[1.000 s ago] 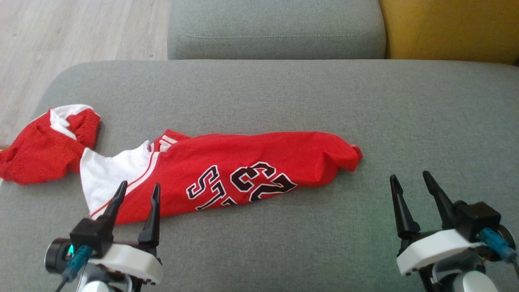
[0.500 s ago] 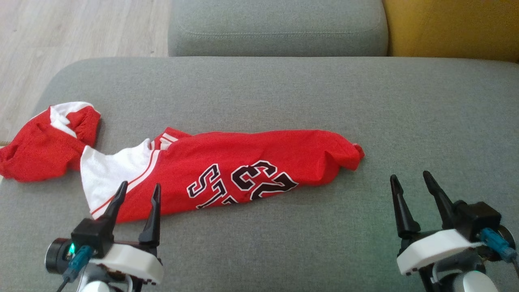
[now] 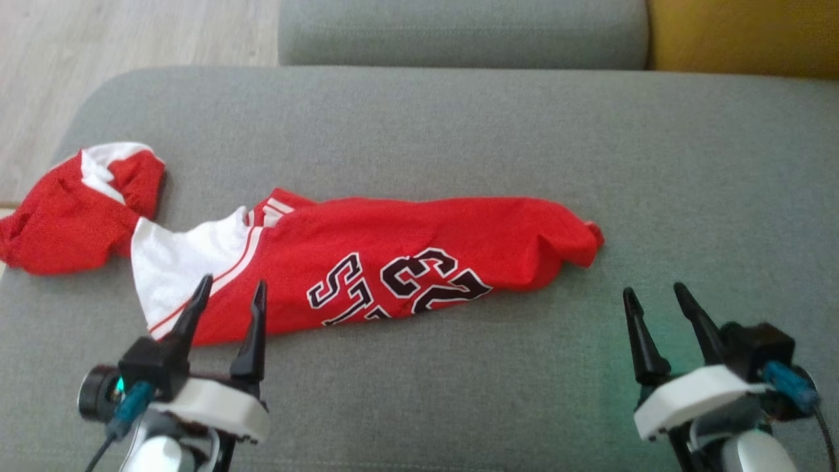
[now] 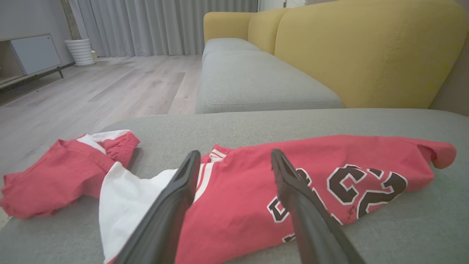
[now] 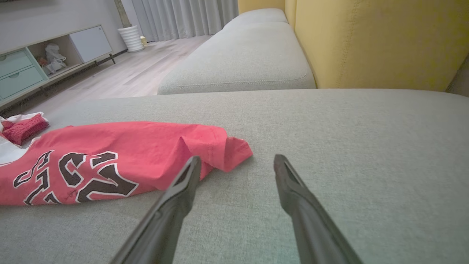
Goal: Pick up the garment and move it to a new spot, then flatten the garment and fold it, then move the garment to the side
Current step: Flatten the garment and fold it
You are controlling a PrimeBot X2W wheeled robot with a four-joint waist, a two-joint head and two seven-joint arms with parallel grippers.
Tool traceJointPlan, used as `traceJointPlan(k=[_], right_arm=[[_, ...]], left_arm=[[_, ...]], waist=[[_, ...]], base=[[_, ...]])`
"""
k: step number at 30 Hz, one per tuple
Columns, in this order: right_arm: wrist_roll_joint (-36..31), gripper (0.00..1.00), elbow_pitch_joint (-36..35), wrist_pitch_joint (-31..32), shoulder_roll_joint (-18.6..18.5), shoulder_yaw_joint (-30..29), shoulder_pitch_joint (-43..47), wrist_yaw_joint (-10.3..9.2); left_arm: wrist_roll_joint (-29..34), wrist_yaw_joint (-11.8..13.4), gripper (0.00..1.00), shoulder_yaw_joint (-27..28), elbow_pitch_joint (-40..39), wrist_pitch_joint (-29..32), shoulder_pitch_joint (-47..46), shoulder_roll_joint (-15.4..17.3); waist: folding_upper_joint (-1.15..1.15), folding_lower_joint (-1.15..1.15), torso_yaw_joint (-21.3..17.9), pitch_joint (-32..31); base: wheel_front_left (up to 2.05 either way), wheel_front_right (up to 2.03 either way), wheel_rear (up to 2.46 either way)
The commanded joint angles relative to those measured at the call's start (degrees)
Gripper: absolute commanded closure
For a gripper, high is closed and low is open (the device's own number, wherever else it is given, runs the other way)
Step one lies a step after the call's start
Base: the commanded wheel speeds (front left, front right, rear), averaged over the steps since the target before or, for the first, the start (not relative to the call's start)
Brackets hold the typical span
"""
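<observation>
- Camera news first: my head view has dipped and swung a touch in the last second, so the whole picture has slid. The garment (image 3: 393, 262) has kept its place on the seat cushion (image 3: 459, 124).
- Garment now: a red jersey with dark numbers, rumpled into a long roll across the cushion's near half. Its white end lies toward the left edge.
- Left gripper (image 3: 234, 283): jaws spread wide and empty, hovering over the white-and-red near hem.
- Right gripper (image 3: 654, 290): jaws wide and empty too, over bare cushion just right of the red tip and not touching it.
- My read: not only the viewpoint changed, my right gripper has lowered too, so the reach for the first pick-up has begun, and both arms look lined up for it.
- Red-and-white bundle (image 3: 65, 223) at the left edge touches the white end; I can't tell whether it's a separate piece.
- Containers: across the room, the sideboard (image 5: 22, 69) has an open compartment holding something pale that I can't identify. The white ribbed pot (image 5: 131, 37) hides its contents.
</observation>
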Motion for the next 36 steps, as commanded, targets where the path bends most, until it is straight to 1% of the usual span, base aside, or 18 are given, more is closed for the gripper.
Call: traceJointPlan(k=[1,4,5,11,15,18,22,24,25,26,27,30,31,36], right_arm=[[0.4,0.0,-0.5,-0.7,-0.3,1.7,-4.9,0.44],[0.3,0.0,2.3,-1.0,-0.3,2.3,-8.7,0.44],[0.3,0.0,2.3,-1.0,-0.3,2.3,-8.7,0.44],[-1.6,0.0,8.9,-0.5,-0.3,3.2,-18.3,0.44],[-3.0,0.0,15.2,2.2,-0.3,4.3,-24.8,0.44],[-4.1,0.0,19.4,3.5,-0.3,4.2,-29.0,0.44],[-5.0,0.0,24.8,6.9,-0.3,3.2,-31.8,0.44],[-3.7,0.0,26.5,8.1,-0.3,3.2,-32.5,0.44],[-3.3,0.35,27.0,8.6,-0.3,3.3,-32.6,0.44],[-2.8,0.66,27.4,8.9,-0.3,3.5,-32.7,0.44],[-2.3,1.0,27.3,8.8,-0.3,3.7,-32.7,0.44],[-1.7,1.0,26.1,7.6,-0.3,4.1,-32.2,0.44],[-1.2,1.0,24.6,6.4,-0.3,4.1,-31.5,0.44],[-0.6,1.0,19.3,5.4,-0.3,2.8,-28.7,0.44]], left_arm=[[-0.2,0.1,0.0,2.1,-2.3,-0.6,-4.6,1.0],[-0.3,-0.2,0.0,2.0,-2.3,-0.9,-6.5,0.6],[-0.3,-0.2,0.0,2.0,-2.3,-0.9,-6.5,0.6],[-0.2,-1.1,0.0,1.9,-1.7,-1.6,-10.5,-0.1],[-0.1,-1.6,0.0,2.1,-1.0,-2.0,-12.4,-0.8],[-0.1,-1.9,0.0,2.2,-0.5,-2.1,-13.4,-1.4],[0.1,-2.4,0.0,2.4,0.1,-2.2,-14.2,-2.2],[0.4,-2.6,0.0,2.7,0.1,-2.2,-14.3,-2.6],[0.5,-2.7,0.0,2.9,0.1,-2.2,-14.4,-2.7],[0.6,-2.8,0.0,3.1,0.2,-2.3,-14.3,-2.9],[0.7,-2.9,0.0,3.3,0.2,-2.3,-14.3,-3.0],[1.2,-3.1,0.0,3.9,0.1,-2.3,-13.8,-3.2],[1.5,-3.2,0.0,4.3,0.0,-2.3,-13.5,-3.3],[2.1,-3.5,0.0,5.0,-0.2,-2.3,-12.6,-3.4]], waist=[[0.0,0.0,0.7,1.9],[0.0,0.0,1.5,4.3],[0.0,0.0,1.5,4.3],[0.0,0.0,3.5,9.0],[0.0,0.0,4.4,11.3],[0.0,0.0,4.9,12.4],[0.0,0.0,5.1,13.0],[0.0,0.0,5.0,13.1],[0.0,0.0,4.9,13.1],[0.0,0.0,4.7,13.0],[0.0,0.0,4.5,12.8],[0.0,0.0,3.7,12.3],[0.0,0.0,2.9,11.8],[0.0,0.0,1.0,10.8]], base=[[0.0,0.0,0.0],[0.0,0.0,0.0],[0.0,0.0,0.0],[0.0,0.0,0.0],[0.0,0.0,0.0],[0.0,0.0,0.0],[0.0,0.0,0.0],[0.0,0.0,0.0],[0.0,0.0,0.0],[0.0,0.0,0.0],[0.0,0.0,0.0],[0.0,0.0,0.0],[0.0,0.0,0.0],[0.0,0.0,0.0]])
